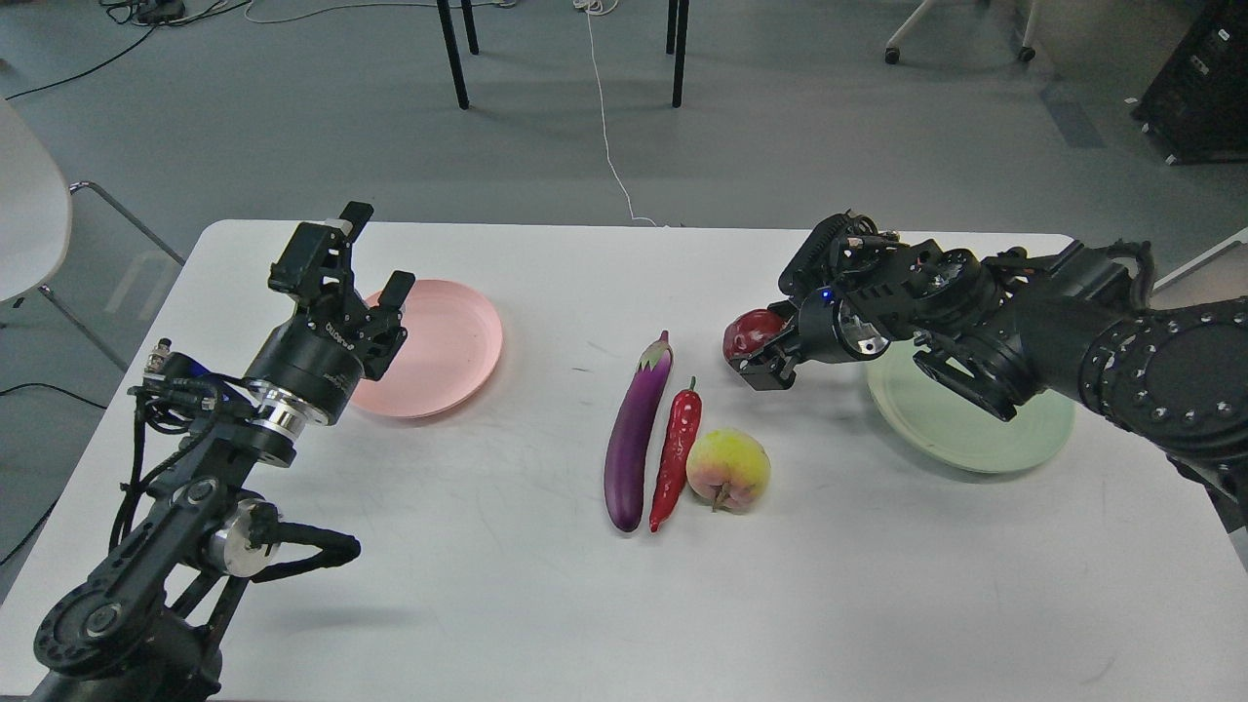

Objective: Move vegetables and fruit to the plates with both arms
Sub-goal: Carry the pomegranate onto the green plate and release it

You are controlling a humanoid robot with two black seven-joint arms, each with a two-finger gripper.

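Observation:
The purple eggplant (pixel 637 436), the red chili pepper (pixel 676 452) and the yellow-pink peach (pixel 728 469) lie side by side at the table's middle. The dark red pomegranate (pixel 747 332) sits behind them, left of the pale green plate (pixel 975 429). My right gripper (pixel 761 365) is at the pomegranate, with one dark finger in front of it and the rest hidden; I cannot tell whether it grips. My left gripper (pixel 375 255) is open and empty, raised over the left edge of the pale pink plate (pixel 448 341).
The white table (pixel 487 585) has rounded corners. My right arm (pixel 1072 341) reaches across the green plate and hides part of it. A white chair (pixel 29 205) stands off the table's left. Chair legs and cables are on the floor behind.

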